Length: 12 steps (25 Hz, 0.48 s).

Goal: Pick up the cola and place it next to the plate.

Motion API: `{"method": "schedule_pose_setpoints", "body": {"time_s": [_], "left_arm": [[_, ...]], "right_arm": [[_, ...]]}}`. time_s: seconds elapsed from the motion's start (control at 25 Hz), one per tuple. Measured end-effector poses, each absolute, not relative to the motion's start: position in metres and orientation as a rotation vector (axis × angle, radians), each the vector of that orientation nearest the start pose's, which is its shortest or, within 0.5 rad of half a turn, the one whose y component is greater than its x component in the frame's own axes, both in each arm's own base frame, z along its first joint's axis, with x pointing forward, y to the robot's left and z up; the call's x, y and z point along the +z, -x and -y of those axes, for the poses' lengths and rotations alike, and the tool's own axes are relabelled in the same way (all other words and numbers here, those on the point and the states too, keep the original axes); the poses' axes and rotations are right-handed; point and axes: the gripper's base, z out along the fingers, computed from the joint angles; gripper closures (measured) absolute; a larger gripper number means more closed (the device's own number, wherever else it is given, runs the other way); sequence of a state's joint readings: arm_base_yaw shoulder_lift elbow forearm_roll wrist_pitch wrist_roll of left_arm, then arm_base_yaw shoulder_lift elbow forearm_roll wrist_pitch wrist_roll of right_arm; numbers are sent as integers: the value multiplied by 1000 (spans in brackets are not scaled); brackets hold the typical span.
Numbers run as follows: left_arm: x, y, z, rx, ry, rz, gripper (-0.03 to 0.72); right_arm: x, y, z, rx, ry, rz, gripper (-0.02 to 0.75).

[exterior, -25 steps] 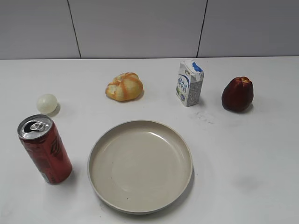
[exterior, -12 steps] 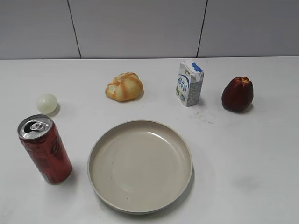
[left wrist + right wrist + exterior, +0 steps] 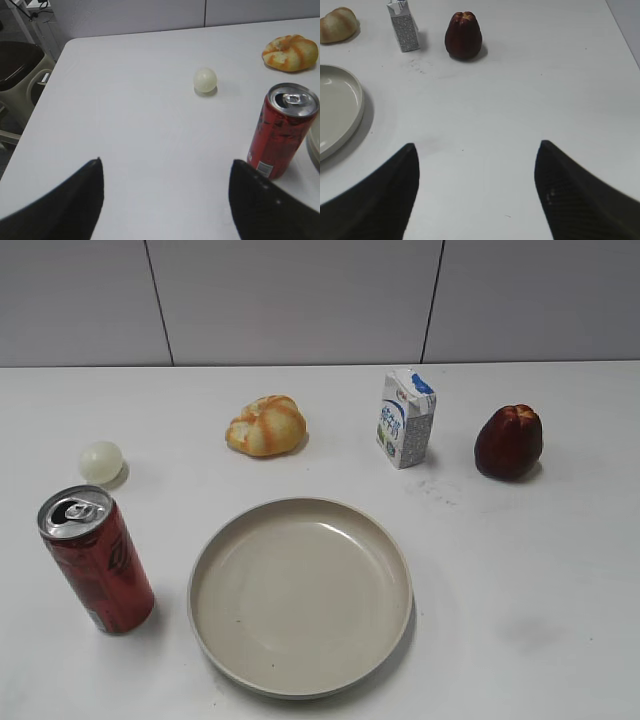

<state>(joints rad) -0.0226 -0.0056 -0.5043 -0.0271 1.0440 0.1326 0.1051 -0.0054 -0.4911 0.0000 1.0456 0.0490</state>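
Cola [image 3: 96,560] is stood upright just left of the plate [image 3: 300,595], whose bowl is bare. Both the left gripper [image 3: 165,192] and the right gripper [image 3: 476,182] are held spread wide, nothing gripped.

You see the cola [image 3: 98,559], a slim red can with an opened silver top, standing upright just left of the empty beige plate [image 3: 300,595], not touching.

Only a sliver of the plate [image 3: 315,152] is seen beside the cola [image 3: 281,131] in the left wrist view — the rest is cut off; the carton's [image 3: 406,418] print is unreadable.
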Motion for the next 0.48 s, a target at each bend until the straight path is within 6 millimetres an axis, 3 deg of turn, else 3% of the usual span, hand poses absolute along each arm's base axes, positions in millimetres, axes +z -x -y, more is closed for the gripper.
{"method": "schedule_pose_setpoints", "body": {"time_s": [0.48], "left_arm": [[280,6,2,38,-158,-2011,98]], "right_arm": [[276,4,0,97,57,-2033,163]]}}
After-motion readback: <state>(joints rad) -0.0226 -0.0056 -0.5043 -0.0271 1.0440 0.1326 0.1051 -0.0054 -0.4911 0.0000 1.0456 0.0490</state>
